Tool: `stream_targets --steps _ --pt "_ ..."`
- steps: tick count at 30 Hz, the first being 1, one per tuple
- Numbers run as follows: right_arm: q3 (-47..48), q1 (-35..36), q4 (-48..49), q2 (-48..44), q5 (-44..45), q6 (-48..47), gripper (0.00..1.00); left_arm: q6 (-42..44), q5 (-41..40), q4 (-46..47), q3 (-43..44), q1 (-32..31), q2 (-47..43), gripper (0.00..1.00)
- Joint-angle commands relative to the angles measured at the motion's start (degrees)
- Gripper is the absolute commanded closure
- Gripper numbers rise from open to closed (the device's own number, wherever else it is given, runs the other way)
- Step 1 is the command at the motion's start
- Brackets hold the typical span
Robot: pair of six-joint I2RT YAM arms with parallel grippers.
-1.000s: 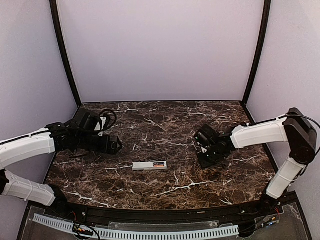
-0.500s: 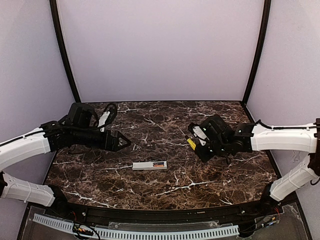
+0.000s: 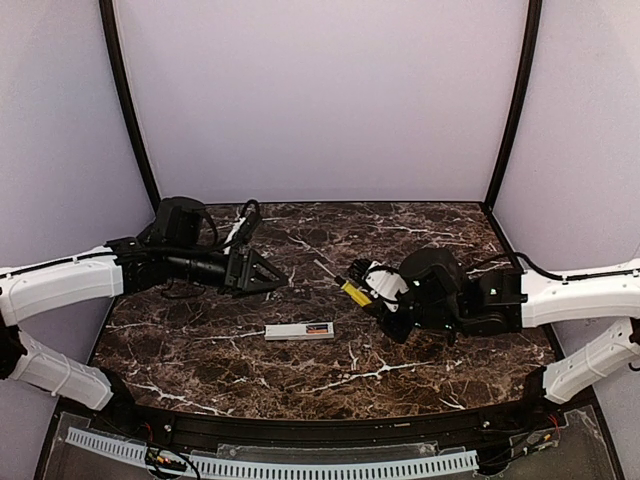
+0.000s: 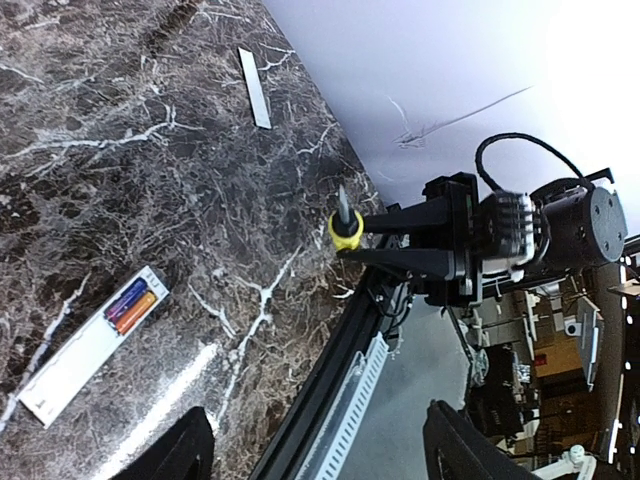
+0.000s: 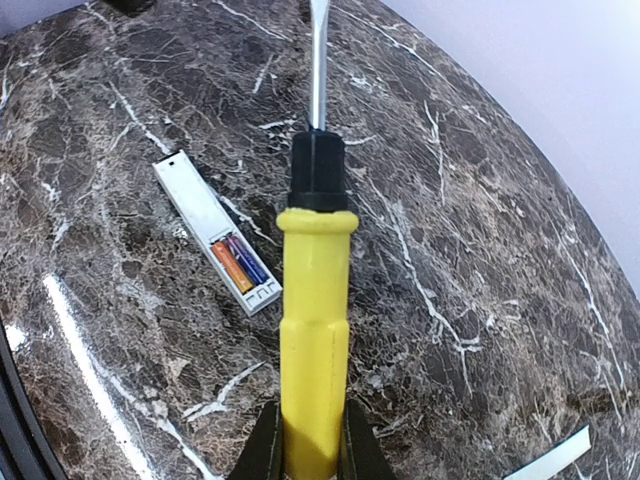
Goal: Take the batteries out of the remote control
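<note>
R gripper (image 5: pixel 308 448) is clamped tight on the yellow handle of a screwdriver (image 5: pixel 312 300), metal shaft sticking out fwd past its fingers. The remote control (image 5: pixel 200 215) lies flat on the marble table (image 3: pixel 450 380), below and left of that shaft, recess side up, not touching the tool. The batteries (image 5: pixel 238 262) sit side by side in the recess end nearest the R gripper, one orange, one purple-blue. L gripper (image 4: pixel 320 450) has jaws spread wide w/ nothing betw them, hovering; the remote is ahead and to its left in the wrist view, well apart. A pale cover strip (image 4: pixel 254 88) lies farther out from the L gripper, apart from the remote.
</note>
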Motion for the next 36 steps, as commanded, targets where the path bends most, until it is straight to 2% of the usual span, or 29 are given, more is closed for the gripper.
stream_targets --steps 1,17,23,30,36 --pt "-1.42 3.04 5.81 -0.31 1.76 -5.49 1.0 -4.05 6.6 6.43 1.24 0.25 2.3 0.3" --pt "1.72 7.21 7.79 5.12 1.07 -10.21 1.0 -5.61 10.57 9.89 1.26 -0.94 7.34 0.44" --pt "2.67 7.65 7.24 6.13 1.33 -10.24 1.0 -5.06 10.86 10.19 1.07 -1.74 9.22 0.55" --pt "3.53 7.82 6.47 7.02 1.32 -10.13 1.0 -4.45 11.44 10.42 1.18 -2.4 10.62 0.62" --pt "4.3 7.87 6.51 8.29 1.37 -10.49 1.0 -3.8 11.08 9.86 0.76 -2.56 11.05 0.76"
